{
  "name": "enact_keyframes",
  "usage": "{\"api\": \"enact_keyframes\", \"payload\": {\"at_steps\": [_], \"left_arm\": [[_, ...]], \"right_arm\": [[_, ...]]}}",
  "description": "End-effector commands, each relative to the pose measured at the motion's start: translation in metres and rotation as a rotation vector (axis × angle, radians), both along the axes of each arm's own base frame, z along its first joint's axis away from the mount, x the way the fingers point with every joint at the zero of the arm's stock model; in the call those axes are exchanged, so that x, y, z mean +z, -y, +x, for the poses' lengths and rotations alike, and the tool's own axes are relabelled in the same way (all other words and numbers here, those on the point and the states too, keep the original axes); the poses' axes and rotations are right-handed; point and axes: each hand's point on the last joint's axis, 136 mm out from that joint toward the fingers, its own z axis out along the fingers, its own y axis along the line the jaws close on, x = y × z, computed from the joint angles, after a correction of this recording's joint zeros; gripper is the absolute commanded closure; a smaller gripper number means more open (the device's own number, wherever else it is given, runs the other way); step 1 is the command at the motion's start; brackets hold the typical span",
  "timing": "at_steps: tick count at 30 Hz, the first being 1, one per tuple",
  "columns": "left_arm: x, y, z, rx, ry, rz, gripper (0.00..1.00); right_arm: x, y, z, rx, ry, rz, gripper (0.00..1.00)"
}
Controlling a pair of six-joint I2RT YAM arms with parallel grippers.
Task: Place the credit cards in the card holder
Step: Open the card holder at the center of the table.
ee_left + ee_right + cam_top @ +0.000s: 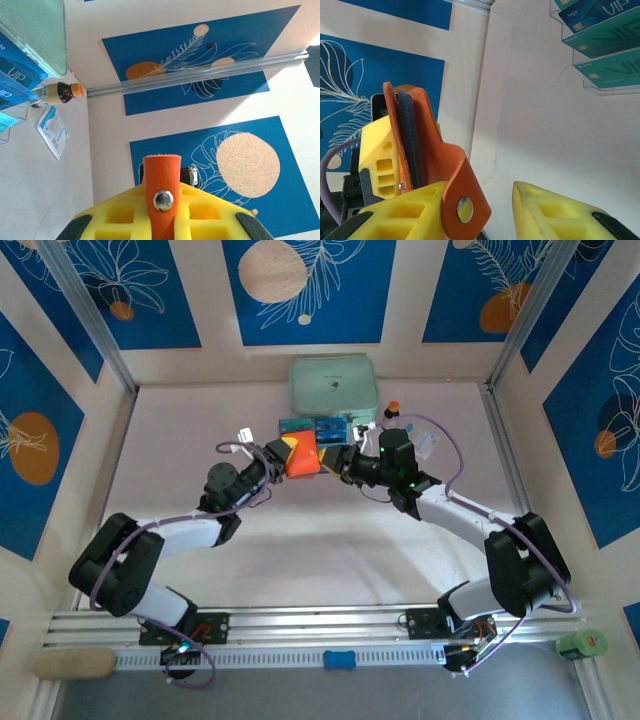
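Note:
The orange-red card holder (302,456) hangs above the table between the two arms. My left gripper (284,454) is shut on it; in the left wrist view its snap strap (161,175) stands up between the yellow fingers (112,215). My right gripper (334,462) is open at the holder's right side. In the right wrist view the holder (422,130) is slightly parted, and its snap flap (465,205) lies against my left finger (405,212), with a gap to the other finger (555,212). Teal-blue credit cards (314,428) (610,42) (12,82) stand in a clear rack behind.
A mint-green zip case (333,386) lies at the back of the table. A small bottle with an orange cap (392,409) (60,92) and a white-and-blue sachet (54,131) sit right of the rack. Blue patterned walls enclose the table.

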Motion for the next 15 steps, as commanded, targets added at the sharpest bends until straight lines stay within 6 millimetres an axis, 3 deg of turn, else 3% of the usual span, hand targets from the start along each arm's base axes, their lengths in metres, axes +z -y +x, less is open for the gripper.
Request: {"api": "enact_keyframes", "payload": {"at_steps": [1, 15], "left_arm": [[0.035, 0.003, -0.003, -0.004, 0.092, -0.086, 1.0], [0.041, 0.012, -0.002, -0.02, 0.103, -0.106, 1.0]], "right_arm": [[-0.005, -0.001, -0.001, 0.017, -0.023, 0.03, 0.63], [0.024, -0.013, -0.01, 0.129, -0.036, 0.238, 0.58]]}}
